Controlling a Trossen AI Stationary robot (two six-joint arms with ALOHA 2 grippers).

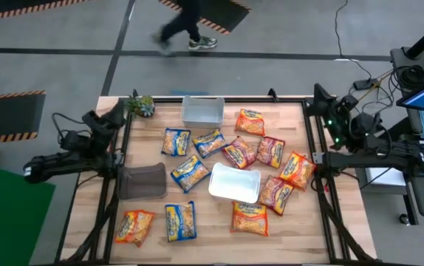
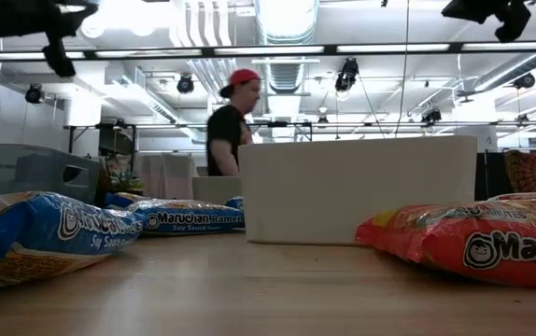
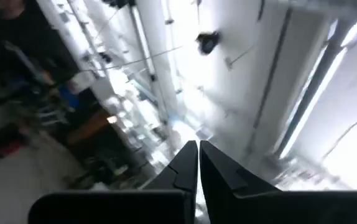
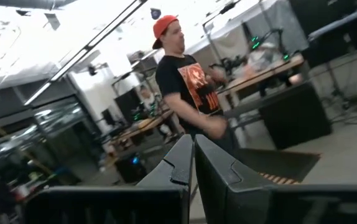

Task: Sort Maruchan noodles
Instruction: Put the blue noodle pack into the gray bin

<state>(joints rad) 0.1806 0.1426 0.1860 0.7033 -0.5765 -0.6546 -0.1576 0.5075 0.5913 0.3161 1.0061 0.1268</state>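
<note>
Maruchan noodle packets lie flat and scattered on the wooden table. The blue-and-yellow ones (image 1: 190, 172) sit left of centre, the red/pink ones (image 1: 271, 151) right of centre, and the orange ones (image 1: 250, 122) toward the edges. In the low view a blue packet (image 2: 53, 233) and an orange packet (image 2: 478, 243) lie near. My left gripper (image 3: 197, 144) is shut and raised over the table's left edge (image 1: 114, 114). My right gripper (image 4: 194, 138) is shut and raised over the far right corner (image 1: 320, 94). Both point out into the room, away from the packets.
A clear tray (image 1: 202, 111) sits at the far edge, a white tray (image 1: 235, 183) in the middle (image 2: 357, 191), and a dark tray (image 1: 142, 182) on the left. A small plant (image 1: 141, 106) stands at the far left corner. A person (image 2: 231, 121) walks beyond the table.
</note>
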